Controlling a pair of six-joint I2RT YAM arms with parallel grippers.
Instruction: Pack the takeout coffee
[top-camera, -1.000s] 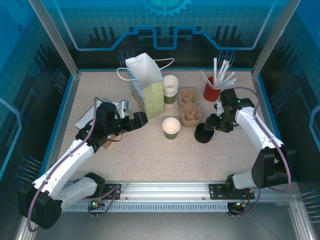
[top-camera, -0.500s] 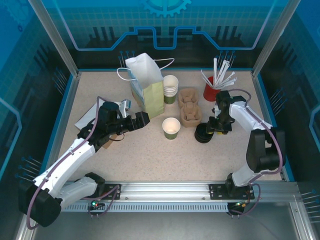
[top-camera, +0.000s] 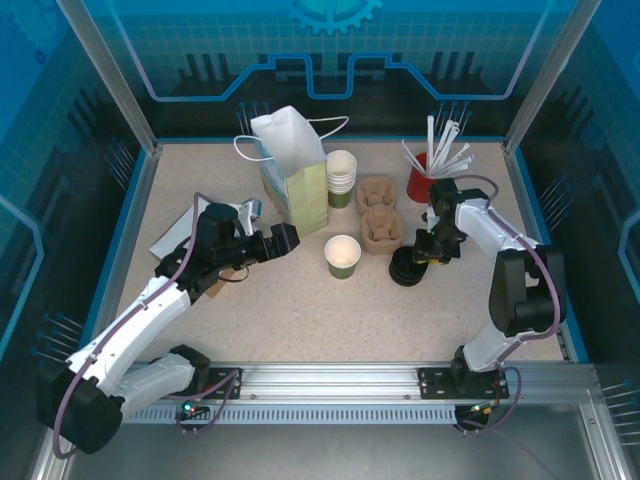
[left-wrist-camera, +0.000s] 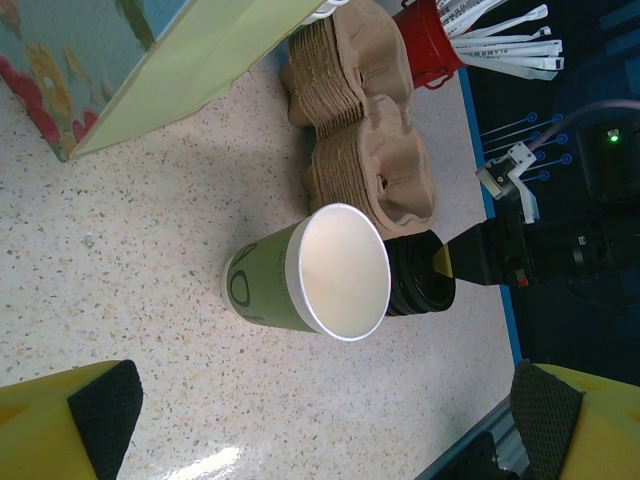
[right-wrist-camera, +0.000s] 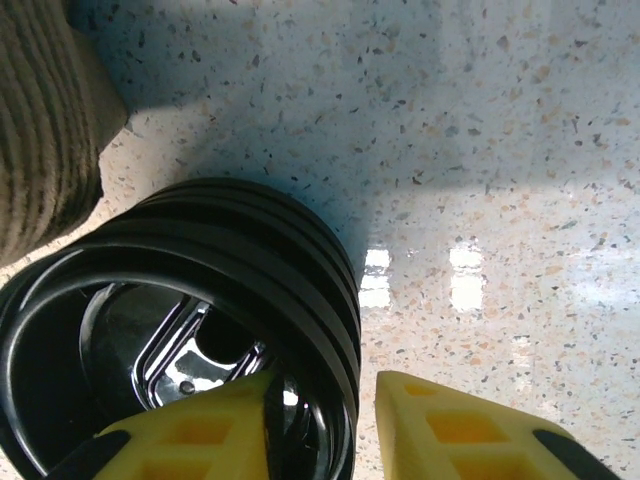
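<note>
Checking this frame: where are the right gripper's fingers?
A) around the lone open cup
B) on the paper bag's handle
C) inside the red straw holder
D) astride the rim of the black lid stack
D: the right wrist view shows the right gripper with one finger inside the top lid of the stack of black lids and the other outside its rim.

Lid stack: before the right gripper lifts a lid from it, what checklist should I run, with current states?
1. Right gripper straddles the lid stack rim, one finger inside, one outside: ok.
2. Pinch closed on the rim: not ok, a gap shows beside the outer finger.
3. Just one lid caught: cannot tell.
4. Lone cup upright and lidless: ok.
5. Left gripper open, apart from the cup: ok.
</note>
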